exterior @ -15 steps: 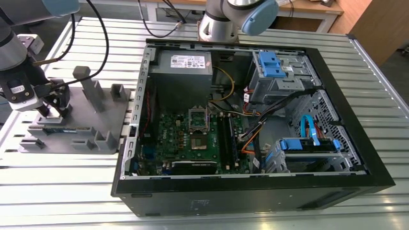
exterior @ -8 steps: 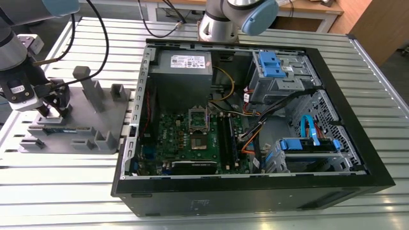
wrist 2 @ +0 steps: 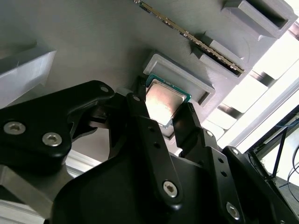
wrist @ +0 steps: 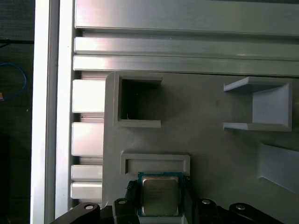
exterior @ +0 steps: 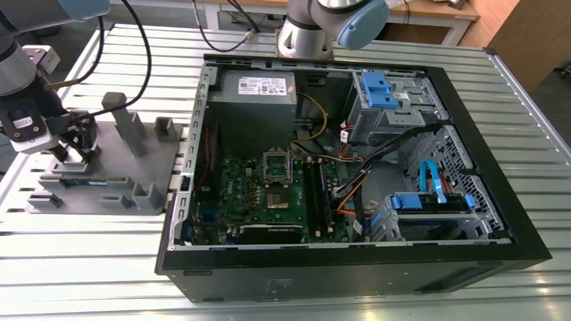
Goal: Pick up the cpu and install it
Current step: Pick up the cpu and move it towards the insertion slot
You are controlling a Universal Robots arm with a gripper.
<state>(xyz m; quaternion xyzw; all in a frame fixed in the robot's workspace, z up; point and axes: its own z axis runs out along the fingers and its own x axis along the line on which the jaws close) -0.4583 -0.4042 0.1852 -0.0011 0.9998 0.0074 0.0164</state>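
The cpu (wrist 2: 162, 103) is a small square chip with a shiny metal top and green edge. It lies at a shallow walled pocket (wrist: 155, 161) of the grey holder block (exterior: 107, 194). In both wrist views my gripper (wrist 2: 161, 108) has one black finger against each side of the cpu (wrist: 160, 196) and looks shut on it. In the exterior view the gripper (exterior: 76, 158) stands over the block at the exterior view's left, outside the open computer case (exterior: 499, 221). The motherboard's socket (exterior: 277, 197) lies inside the case with its bracket raised.
A long memory stick (wrist 2: 187, 35) stands in a slot of the block near the cpu. Upright grey posts (exterior: 120, 110) rise from the block. The case holds a grey power supply (exterior: 257, 90), blue drive cages (exterior: 379, 90) and loose cables. Everything rests on a slatted metal table (exterior: 98, 267).
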